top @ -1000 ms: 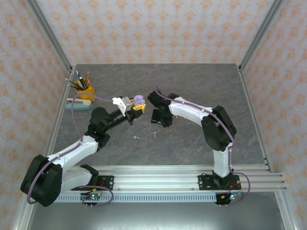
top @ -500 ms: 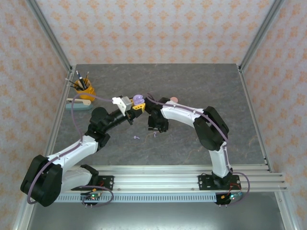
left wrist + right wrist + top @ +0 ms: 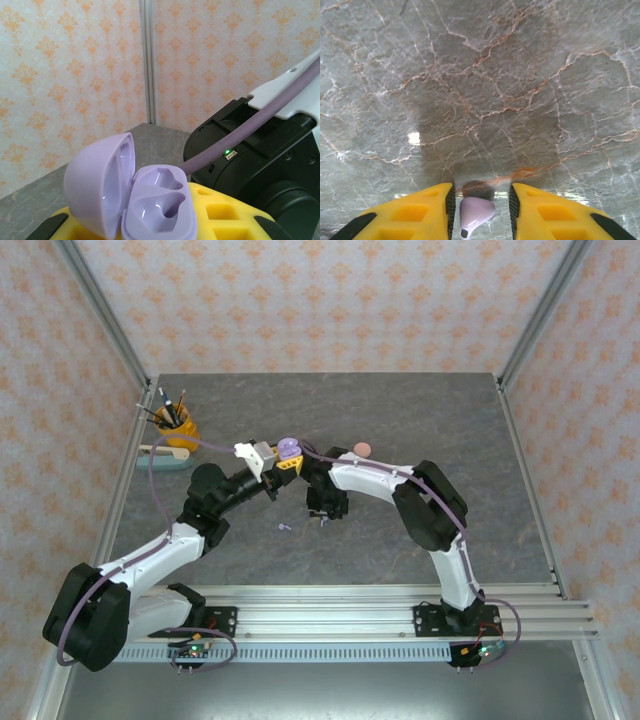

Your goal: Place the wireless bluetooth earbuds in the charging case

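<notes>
Right gripper (image 3: 480, 200) has come left and down, so its jaws, apart but narrowing, now stand on either side of a lilac bud (image 3: 475, 212) on the table (image 3: 495, 100), ready, I think, to pinch it; left gripper (image 3: 283, 465) is clamped on the open case (image 3: 150, 200).

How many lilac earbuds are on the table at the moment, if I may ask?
2. One earbud lies loose on the table near its middle; the other earbud sits between the right gripper's parted fingers. More may be hidden.
</notes>
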Tool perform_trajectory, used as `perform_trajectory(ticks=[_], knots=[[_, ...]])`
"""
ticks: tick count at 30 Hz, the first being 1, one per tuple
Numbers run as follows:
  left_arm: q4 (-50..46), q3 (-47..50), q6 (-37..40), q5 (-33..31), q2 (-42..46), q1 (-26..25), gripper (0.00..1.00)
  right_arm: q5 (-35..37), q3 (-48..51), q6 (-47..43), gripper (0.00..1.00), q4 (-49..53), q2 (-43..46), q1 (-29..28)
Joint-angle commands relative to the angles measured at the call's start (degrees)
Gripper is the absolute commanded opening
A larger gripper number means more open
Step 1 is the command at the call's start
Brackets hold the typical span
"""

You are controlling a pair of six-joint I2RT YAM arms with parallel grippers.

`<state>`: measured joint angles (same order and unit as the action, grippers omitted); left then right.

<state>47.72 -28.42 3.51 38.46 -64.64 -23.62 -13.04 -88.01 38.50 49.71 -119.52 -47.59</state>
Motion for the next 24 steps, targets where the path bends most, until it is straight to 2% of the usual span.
perform_trajectory(ticks=[1,17,24], knots=[[0.79,0.21,1.24,-1.15,0.57,0.33,0.00,0.42,-1.03,-0.28,0.38,1.59,-0.24,-0.65],[0.62,0.12,1.07,-1.45,0.36,0.33,0.00,2.81,1.40,4.15,0.38,2.40,0.07,-1.71],[0.27,0.04,0.97,-1.72,0.44,0.40,0.00,4.50,0.47,3.14,0.31,3.10,-0.70,-1.70]])
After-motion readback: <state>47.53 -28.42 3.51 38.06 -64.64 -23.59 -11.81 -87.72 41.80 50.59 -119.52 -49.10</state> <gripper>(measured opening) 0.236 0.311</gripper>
